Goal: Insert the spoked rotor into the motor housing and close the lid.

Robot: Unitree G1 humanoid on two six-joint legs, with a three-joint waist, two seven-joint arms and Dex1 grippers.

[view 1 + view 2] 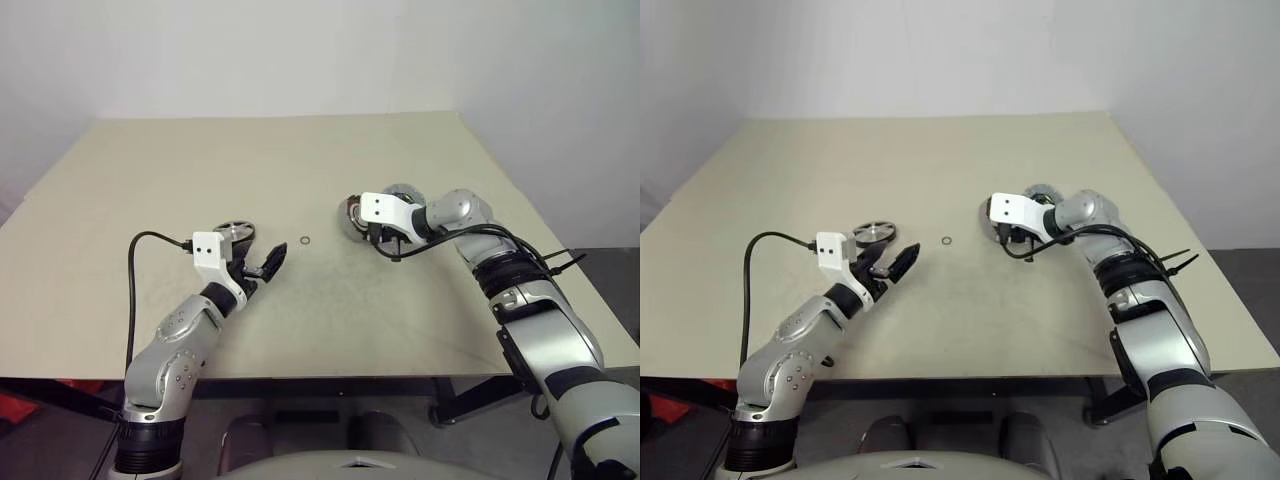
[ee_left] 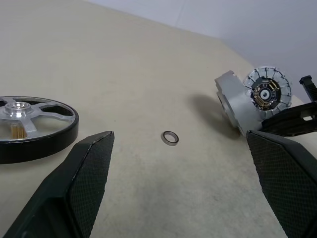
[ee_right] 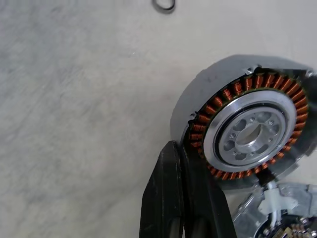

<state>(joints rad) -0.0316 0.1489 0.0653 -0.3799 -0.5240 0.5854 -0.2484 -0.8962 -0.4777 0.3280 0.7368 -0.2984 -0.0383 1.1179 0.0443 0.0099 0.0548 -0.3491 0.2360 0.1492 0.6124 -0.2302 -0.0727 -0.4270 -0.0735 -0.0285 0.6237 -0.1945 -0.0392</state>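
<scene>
My left gripper (image 1: 262, 268) sits nearest, jaws spread wide and empty, pointing right across the table (image 1: 200, 170); the spoked rotor (image 1: 236, 232) lies flat just beyond it on the far-left side, untouched; risk one: if I reach for it from this angle a fingertip could ride up on the dark rim and skate the wheel away instead of straddling it.

Mid-table, between both arms, the tiny ring (image 1: 304, 241) lies loose; any sweep of the rotor toward the right could knock it off, or it could end up under the rotor or in the bore.

Further right, my right gripper (image 3: 184, 198) is pinched closed on the thin rim of the motor housing (image 3: 247, 134); the housing looks tipped up on its side, copper windings facing the wrist camera, the lid (image 2: 268, 93) hanging off it, apparently joined by a wire; risk two: fingers shifting on that rim could roll or flop the housing, or scrape the windings; risk three: lid may swing over the opening before the rotor goes in, so seating fails.
</scene>
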